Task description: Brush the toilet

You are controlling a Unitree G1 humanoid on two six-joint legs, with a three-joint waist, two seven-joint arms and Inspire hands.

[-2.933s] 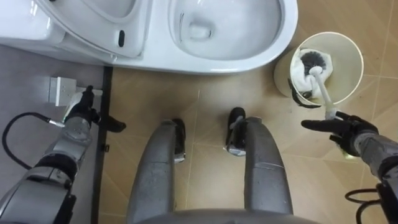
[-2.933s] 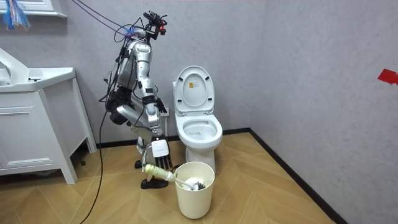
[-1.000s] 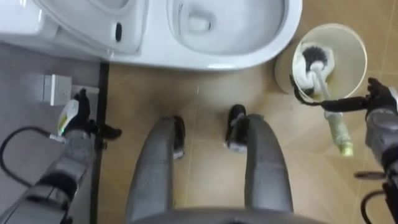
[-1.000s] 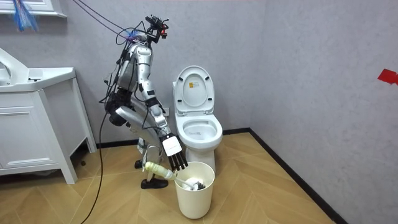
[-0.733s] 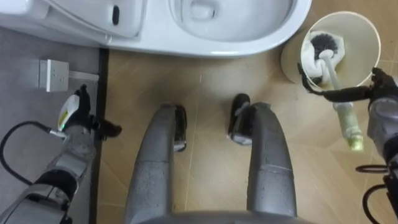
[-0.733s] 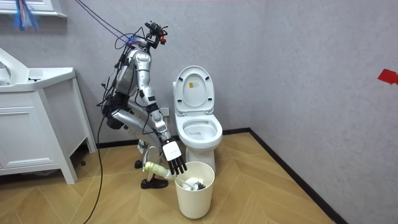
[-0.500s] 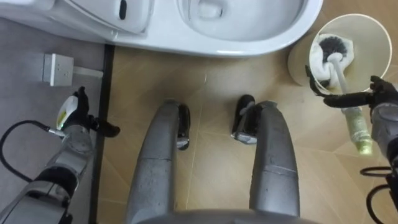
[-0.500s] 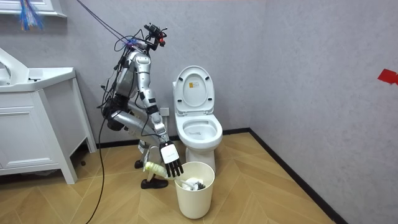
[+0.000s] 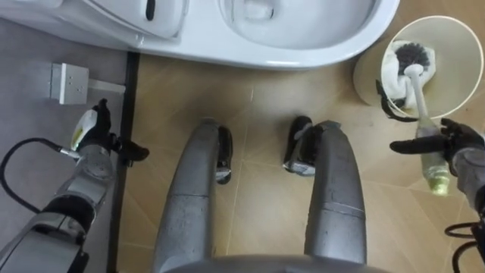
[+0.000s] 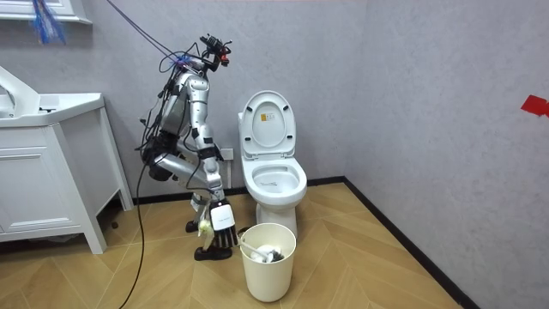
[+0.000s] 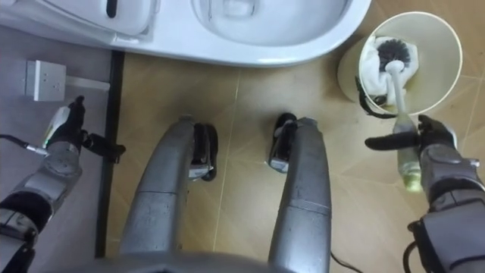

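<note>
Floor [image 9: 258, 98] right of toilet [image 9: 303, 38]: brush [image 9: 415, 83] in bin [image 9: 458, 53] is crossed by right hand [image 9: 462, 148]'s straight fingers [image 9: 405, 144]; left hand [image 9: 92, 140] is held relaxed.

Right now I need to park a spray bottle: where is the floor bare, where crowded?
Bare floor runs between the toilet rim and the robot's feet, and from the dark skirting to its left leg. Crowded on the right: the bucket holds the brush, with the right hand across its handle. The left hand hangs by the wall socket.
</note>
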